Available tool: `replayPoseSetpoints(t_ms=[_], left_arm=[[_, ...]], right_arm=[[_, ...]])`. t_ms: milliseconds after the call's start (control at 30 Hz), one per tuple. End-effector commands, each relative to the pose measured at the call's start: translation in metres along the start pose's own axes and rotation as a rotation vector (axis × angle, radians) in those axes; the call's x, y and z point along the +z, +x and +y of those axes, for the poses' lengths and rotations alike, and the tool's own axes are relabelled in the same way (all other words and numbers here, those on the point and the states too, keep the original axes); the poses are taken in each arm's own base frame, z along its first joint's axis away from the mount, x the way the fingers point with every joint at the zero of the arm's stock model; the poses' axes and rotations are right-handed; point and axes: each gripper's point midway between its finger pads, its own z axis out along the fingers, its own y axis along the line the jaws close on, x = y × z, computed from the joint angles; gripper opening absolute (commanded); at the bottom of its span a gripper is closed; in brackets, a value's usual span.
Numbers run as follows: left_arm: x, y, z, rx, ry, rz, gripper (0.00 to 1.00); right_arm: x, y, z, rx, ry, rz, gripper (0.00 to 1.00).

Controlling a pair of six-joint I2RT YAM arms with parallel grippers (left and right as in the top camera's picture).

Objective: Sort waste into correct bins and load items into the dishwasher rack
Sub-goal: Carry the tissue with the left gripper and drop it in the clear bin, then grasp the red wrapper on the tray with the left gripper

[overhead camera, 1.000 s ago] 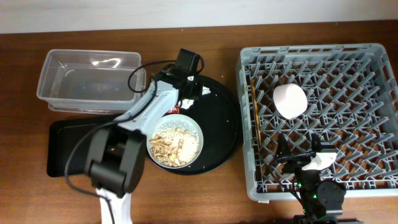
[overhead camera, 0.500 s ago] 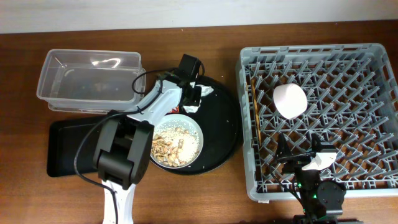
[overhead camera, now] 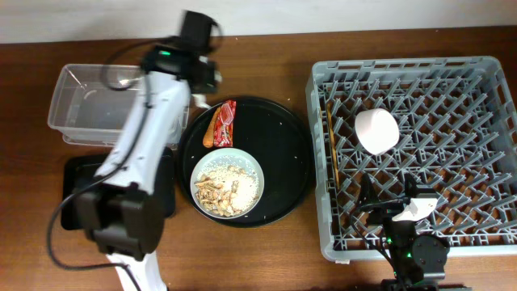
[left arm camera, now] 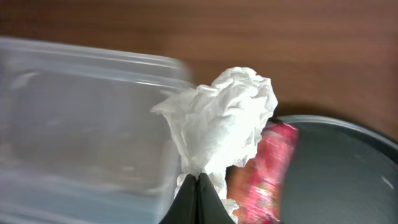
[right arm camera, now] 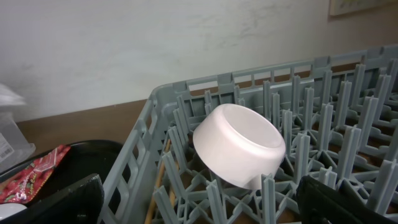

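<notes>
My left gripper (left arm camera: pixel 200 186) is shut on the crumpled white tissue (left arm camera: pixel 224 121) and holds it in the air over the right end of the clear tub (left arm camera: pixel 81 124). From overhead, that gripper (overhead camera: pixel 203 81) hangs between the clear tub (overhead camera: pixel 117 105) and the round black tray (overhead camera: pixel 279 162). On that tray lie the red wrapper (overhead camera: pixel 229 123), the orange stick (overhead camera: pixel 212 129) and a pale bowl of rice and shell scraps (overhead camera: pixel 228 183). The dishwasher rack (overhead camera: pixel 485 97) holds a small white bowl (overhead camera: pixel 377 131) and chopsticks (overhead camera: pixel 330 153). My right gripper (right arm camera: pixel 205 211) stands open and empty low over the rack's front.
A shallow black tray (overhead camera: pixel 81 190) lies in front of the clear tub, partly under my left arm. Upright grey pegs (right arm camera: pixel 298 155) surround the small white bowl (right arm camera: pixel 239 144) in the right wrist view. A pale wall runs behind the table.
The left gripper shut on the tissue, lifted it off the round tray and carried it back and left to the tub's end. The wrapper and orange stick now show. The right arm stayed still.
</notes>
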Motion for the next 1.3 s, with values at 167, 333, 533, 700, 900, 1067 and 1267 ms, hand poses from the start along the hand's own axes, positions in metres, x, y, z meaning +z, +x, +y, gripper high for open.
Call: replayPoseSetpoints(t_ms=[167,333,533,700,900,1067,1267], left_arm=[[0.025,-0.01,0.088,-0.263,-0.018,0.023,0.54],[0.02,-0.001,0.047,-0.239,0.177,0.085,0.79],[0.013,0.019,-0.02,0.0,0.254,0.126,0.78],[0.047,0.053,-0.062,0.152,0.128,0.199,0.72],[0.106,0.095,-0.09,0.223,0.07,0.305,0.67],[0.133,0.127,-0.108,0.233,0.129,0.407,0.56],[0.142,0.134,-0.108,0.236,0.125,0.421,0.34]], right_arm=[[0.0,0.002,0.0,-0.006,-0.005,0.0,0.98],[0.0,0.002,0.0,-0.006,-0.005,0.0,0.98],[0.0,0.002,0.0,-0.006,-0.005,0.0,0.98],[0.0,0.002,0.0,-0.006,-0.005,0.0,0.98],[0.0,0.002,0.0,-0.006,-0.005,0.0,0.98],[0.0,0.002,0.0,-0.006,-0.005,0.0,0.98],[0.0,0.002,0.0,-0.006,-0.005,0.0,0.98]])
